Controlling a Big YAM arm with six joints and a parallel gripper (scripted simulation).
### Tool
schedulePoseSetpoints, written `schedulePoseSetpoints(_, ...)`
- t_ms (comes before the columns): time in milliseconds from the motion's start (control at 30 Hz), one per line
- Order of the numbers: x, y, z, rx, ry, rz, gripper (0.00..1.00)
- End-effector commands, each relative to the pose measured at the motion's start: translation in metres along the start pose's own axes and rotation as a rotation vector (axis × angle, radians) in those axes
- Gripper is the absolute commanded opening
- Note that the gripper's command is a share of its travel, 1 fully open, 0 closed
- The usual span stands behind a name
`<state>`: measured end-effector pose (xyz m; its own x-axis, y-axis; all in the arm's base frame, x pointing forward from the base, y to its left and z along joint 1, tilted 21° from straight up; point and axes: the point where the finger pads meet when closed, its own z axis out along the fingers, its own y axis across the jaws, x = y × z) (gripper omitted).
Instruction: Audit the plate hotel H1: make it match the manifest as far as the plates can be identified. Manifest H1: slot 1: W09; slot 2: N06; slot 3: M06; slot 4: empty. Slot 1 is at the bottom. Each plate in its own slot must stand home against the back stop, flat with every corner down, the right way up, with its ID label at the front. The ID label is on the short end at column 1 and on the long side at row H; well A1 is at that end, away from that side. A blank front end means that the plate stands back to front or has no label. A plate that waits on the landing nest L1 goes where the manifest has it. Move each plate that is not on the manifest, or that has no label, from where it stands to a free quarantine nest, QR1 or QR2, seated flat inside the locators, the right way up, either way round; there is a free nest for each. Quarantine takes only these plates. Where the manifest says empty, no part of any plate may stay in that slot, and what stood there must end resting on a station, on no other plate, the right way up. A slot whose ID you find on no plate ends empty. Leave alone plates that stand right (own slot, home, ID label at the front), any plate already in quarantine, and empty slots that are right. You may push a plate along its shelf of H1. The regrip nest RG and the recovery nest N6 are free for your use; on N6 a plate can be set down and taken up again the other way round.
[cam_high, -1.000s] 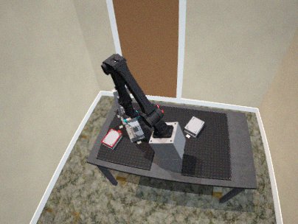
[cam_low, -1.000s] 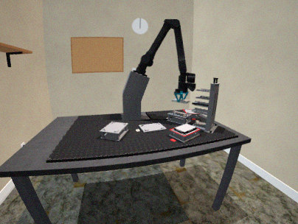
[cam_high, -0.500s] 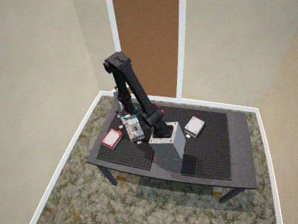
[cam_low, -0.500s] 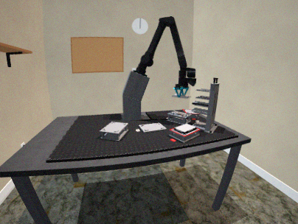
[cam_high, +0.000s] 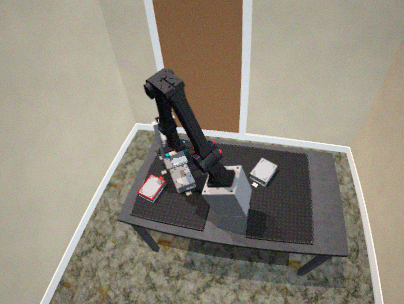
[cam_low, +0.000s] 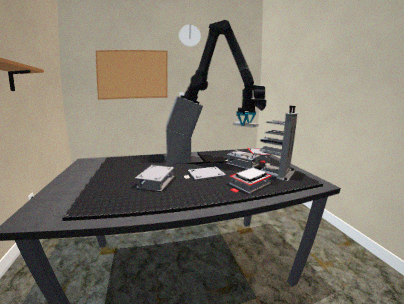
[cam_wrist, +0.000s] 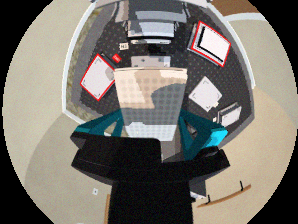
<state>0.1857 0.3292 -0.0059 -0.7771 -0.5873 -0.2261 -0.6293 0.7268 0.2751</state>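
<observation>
My pincer (cam_low: 245, 120) grips a plate (cam_wrist: 149, 92) across its width, teal fingers spread wide because the plate is wide. I hold it flat and high, above the stations near the counter's back-left corner, probably to carry it over them. The hotel H1 (cam_low: 290, 140) stands just beyond, at that corner. Label unreadable, so I can't tell the destination. A red-framed nest (cam_low: 240, 179) by the left edge is empty. Another plate (cam_high: 263, 171) sits well apart, mid-counter toward the back edge.
</observation>
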Motion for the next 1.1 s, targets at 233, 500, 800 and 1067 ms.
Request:
schedulePoseSetpoints(233,-0.004,-0.028,-0.001,-0.001,-0.009,0.138,0.86)
schedulePoseSetpoints(500,-0.004,-0.055,0.000,0.000,-0.005,0.273,0.86)
schedulePoseSetpoints(800,-0.007,-0.079,-0.001,0.001,-0.005,0.390,0.86)
schedulePoseSetpoints(1067,-0.012,-0.073,-0.008,-0.008,-0.024,0.501,0.86)
